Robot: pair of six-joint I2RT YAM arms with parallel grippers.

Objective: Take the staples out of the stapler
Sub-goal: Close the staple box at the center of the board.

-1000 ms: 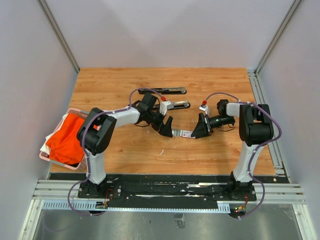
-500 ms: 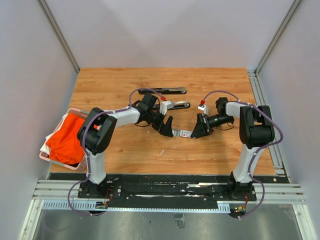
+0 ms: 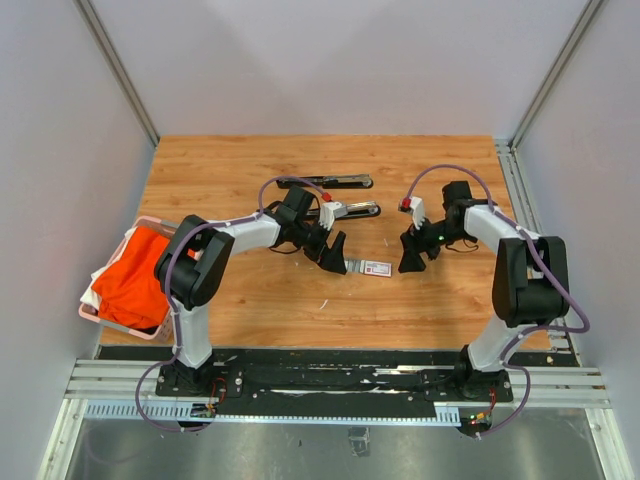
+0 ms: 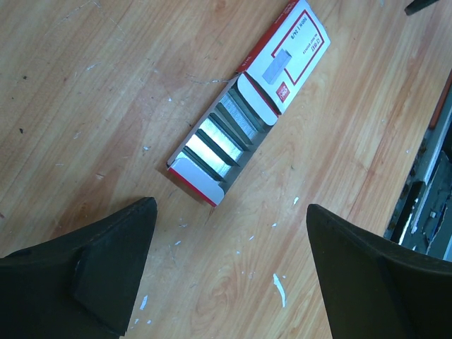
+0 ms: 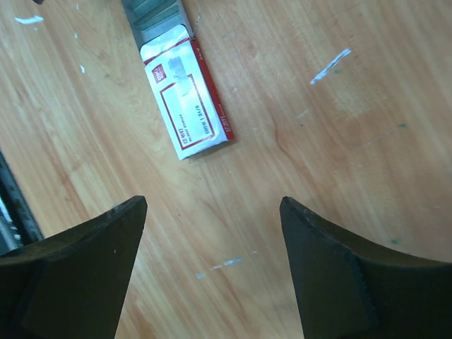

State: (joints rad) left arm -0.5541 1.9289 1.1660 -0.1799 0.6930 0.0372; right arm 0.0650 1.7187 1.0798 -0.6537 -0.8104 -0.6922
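**Staples in the open tray, both grippers spread**

We see the staples as silvery strips in the tray pulled out of the white-and-red box. Their long axis runs front to back on the table, between the left gripper and the right gripper. Both grippers have their fingers apart and hold nothing. The black stapler lies farther back, left to right, with the left arm in front of it
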